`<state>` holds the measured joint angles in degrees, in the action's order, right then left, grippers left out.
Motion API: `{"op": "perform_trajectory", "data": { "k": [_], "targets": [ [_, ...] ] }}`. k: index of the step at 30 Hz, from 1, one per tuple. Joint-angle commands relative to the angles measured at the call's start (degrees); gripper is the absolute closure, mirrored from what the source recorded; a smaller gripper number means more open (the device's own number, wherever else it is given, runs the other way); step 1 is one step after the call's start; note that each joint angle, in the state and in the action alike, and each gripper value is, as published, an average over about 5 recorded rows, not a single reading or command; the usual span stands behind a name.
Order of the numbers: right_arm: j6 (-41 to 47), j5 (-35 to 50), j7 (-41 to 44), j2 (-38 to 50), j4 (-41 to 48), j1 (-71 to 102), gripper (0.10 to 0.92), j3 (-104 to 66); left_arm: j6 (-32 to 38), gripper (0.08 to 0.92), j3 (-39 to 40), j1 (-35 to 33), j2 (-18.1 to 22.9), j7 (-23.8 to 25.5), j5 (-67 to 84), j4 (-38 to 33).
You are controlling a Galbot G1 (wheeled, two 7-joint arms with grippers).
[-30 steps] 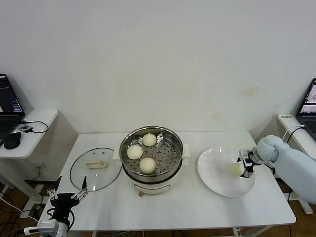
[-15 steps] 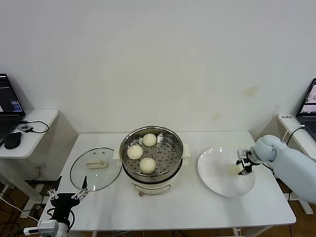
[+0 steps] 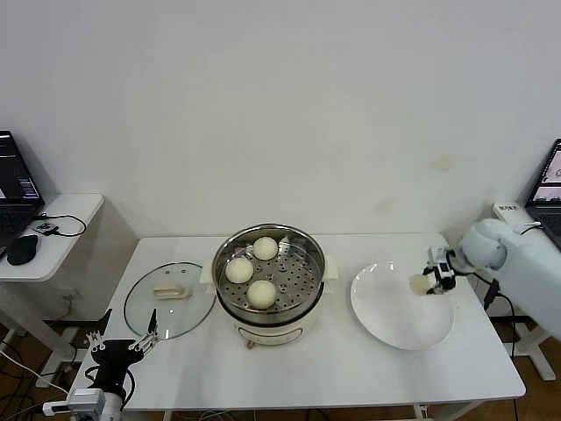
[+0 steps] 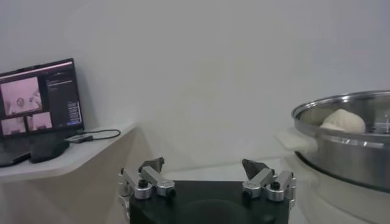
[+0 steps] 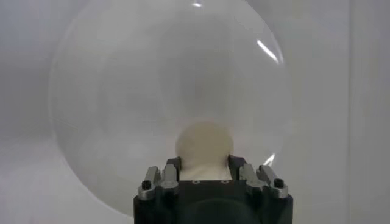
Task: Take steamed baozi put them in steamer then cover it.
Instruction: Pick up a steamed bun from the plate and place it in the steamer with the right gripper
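Three cream-white baozi (image 3: 261,293) lie on the perforated tray of the shiny steamer (image 3: 268,279) at the table's middle. A fourth baozi (image 3: 421,283) (image 5: 204,146) hangs above the far right part of the white plate (image 3: 390,311), and my right gripper (image 3: 433,282) (image 5: 205,163) is shut on it. The glass cover (image 3: 169,298) with its cream handle lies flat on the table left of the steamer. Above the table's front left corner my left gripper (image 3: 121,346) (image 4: 204,170) stands open and holds nothing. The steamer's rim (image 4: 341,131) shows in the left wrist view with one baozi (image 4: 342,121) inside.
A side table (image 3: 48,237) at the left carries a laptop (image 3: 16,186), a mouse and a cable. A second laptop (image 3: 549,182) stands at the far right. The white wall runs just behind the table.
My right gripper closed on the baozi on the plate and lifted it up off the plate, toward the far right rim. The left arm stayed put.
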<state>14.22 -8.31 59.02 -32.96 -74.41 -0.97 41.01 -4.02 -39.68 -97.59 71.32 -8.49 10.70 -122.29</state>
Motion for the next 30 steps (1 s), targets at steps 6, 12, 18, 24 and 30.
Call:
{"op": "perform_trajectory", "data": {
  "k": [6, 12, 18, 24, 30],
  "targets": [
    [8.7, 21.9, -1.6, -2.9, -13.6, -36.1, 0.509, 26.2, -0.5, 0.177, -0.1, 0.1, -0.6, 0.0, 0.2, -1.1],
    [14.9, 31.6, -5.7, -13.6, -13.4, -41.1, 0.507, 30.3, -0.5, 0.177, -0.1, 0.0, -0.5, 0.0, 0.1, -1.4],
    [19.9, 38.8, -9.5, -22.1, -11.6, -38.9, 0.508, 30.6, -0.3, 0.177, -0.5, -0.1, -0.1, -0.1, 0.1, -1.3],
    [22.1, 39.2, -11.3, -28.2, -8.2, -32.7, 0.508, 29.5, 0.0, 0.177, -1.4, -0.2, 0.3, -0.2, 0.0, -1.1],
    [23.6, 37.1, -12.1, -32.1, -4.1, -25.5, 0.507, 27.7, 0.0, 0.177, -2.0, -0.2, 0.5, -0.1, 0.1, -1.1]
  ]
}}
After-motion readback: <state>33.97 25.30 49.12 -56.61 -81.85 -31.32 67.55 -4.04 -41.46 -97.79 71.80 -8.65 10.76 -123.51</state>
